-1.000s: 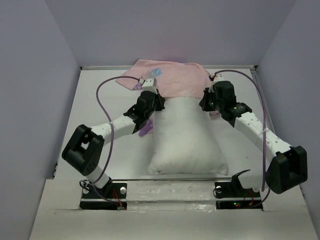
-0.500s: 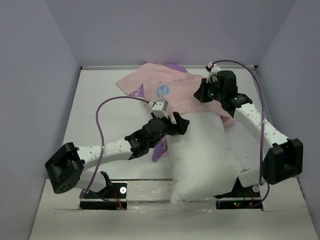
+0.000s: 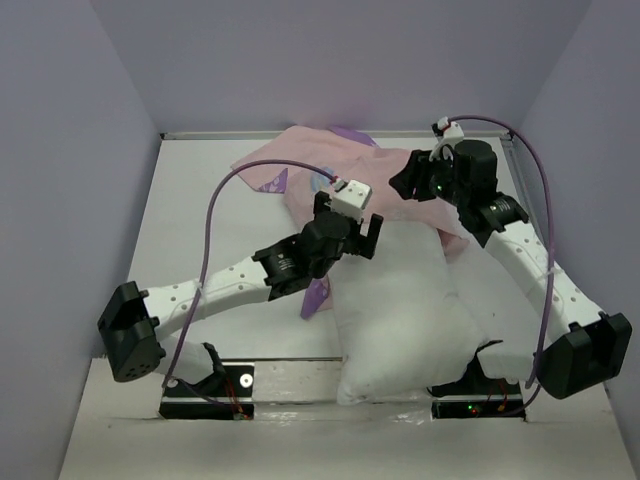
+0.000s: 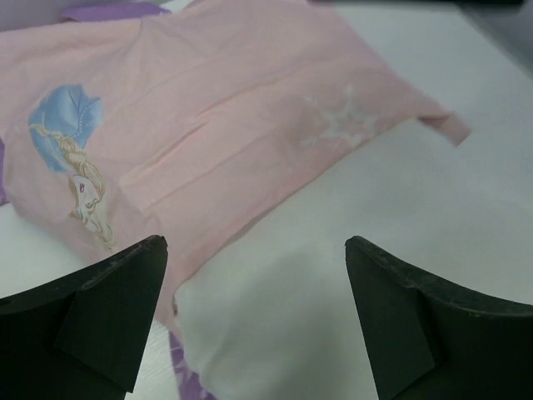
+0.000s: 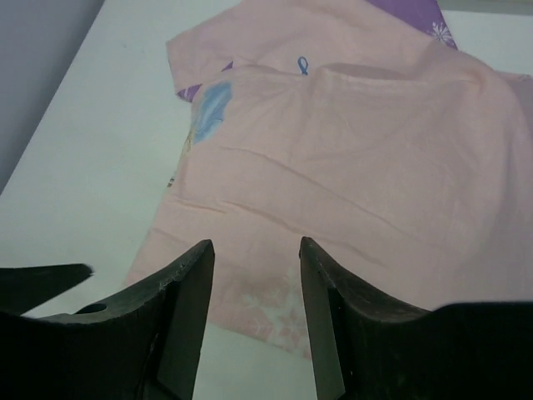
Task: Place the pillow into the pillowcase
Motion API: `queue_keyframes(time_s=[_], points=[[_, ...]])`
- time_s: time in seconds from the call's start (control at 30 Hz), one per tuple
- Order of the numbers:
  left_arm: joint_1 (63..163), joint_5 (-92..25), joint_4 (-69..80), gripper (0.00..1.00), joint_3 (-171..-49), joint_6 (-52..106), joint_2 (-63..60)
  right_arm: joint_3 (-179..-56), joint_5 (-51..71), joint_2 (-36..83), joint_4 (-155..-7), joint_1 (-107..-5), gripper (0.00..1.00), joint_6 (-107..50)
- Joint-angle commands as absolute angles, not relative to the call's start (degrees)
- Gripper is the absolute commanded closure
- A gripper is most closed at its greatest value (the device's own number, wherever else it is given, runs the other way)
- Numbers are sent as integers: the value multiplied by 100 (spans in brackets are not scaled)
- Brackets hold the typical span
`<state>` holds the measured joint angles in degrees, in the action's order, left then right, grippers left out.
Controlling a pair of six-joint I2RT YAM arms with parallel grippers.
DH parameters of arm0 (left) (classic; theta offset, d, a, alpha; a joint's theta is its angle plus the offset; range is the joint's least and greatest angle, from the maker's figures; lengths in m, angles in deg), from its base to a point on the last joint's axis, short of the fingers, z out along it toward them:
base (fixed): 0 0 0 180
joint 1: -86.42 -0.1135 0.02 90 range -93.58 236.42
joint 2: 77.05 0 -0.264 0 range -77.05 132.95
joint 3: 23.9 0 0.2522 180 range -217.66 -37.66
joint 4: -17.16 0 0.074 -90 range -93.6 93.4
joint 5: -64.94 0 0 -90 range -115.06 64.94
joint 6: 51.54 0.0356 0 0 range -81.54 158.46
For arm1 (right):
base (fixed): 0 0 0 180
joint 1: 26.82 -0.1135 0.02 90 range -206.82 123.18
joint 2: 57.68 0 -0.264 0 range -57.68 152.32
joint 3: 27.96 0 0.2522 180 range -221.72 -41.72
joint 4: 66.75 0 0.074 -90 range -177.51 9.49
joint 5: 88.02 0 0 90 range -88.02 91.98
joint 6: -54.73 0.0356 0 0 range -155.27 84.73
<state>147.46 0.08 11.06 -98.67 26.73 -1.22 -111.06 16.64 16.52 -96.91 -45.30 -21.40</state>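
The white pillow (image 3: 400,300) lies lengthwise on the table, right of centre. Its far end meets the pink pillowcase (image 3: 320,165), which is spread crumpled at the back. A purple strip of the pillowcase (image 3: 317,296) shows beside the pillow's left side. My left gripper (image 3: 352,228) hovers over the pillow's far left corner. In the left wrist view it (image 4: 254,243) is wide open and empty above the pillow (image 4: 283,317), with the pillowcase (image 4: 233,108) ahead. My right gripper (image 3: 405,180) is open over the pillowcase's right part. In its own wrist view it (image 5: 254,243) holds nothing above the pillowcase (image 5: 350,150).
Pale walls close in the white table (image 3: 220,220) on the left, back and right. The pillow's near end reaches the table's front edge by the arm bases (image 3: 210,385). Purple cables (image 3: 215,215) loop above both arms.
Both grippers have opened and let go of the pillowcase: the left one first, the right one just now. The pillow has slid nearer and to the right. Both arms have risen.
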Motion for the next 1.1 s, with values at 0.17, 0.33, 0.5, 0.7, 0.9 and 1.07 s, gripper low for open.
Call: queue_keyframes(time_s=[0.17,0.33,0.5,0.7,0.9,1.07], points=[[14602,438,744,1,-10331,4768,600,-10772,1436,360,-9571,-4546,49,-1743],[14435,1148,840,1,-10769,5137,1327,-10483,1955,-19,-9563,-4546,49,-1629],[14355,1589,1200,3,-10938,5444,1777,-9824,2053,-213,-9562,-4546,46,-1506],[14074,1352,1464,67,-10842,5296,1866,-9095,1825,-572,-9939,-4546,32,-1234],[14065,1142,1746,100,-10315,4752,1023,-8655,1753,-495,-10564,-4546,24,-1242],[14056,229,1518,100,-10148,3935,478,-8400,2938,436,-9575,-4546,57,-1084]])
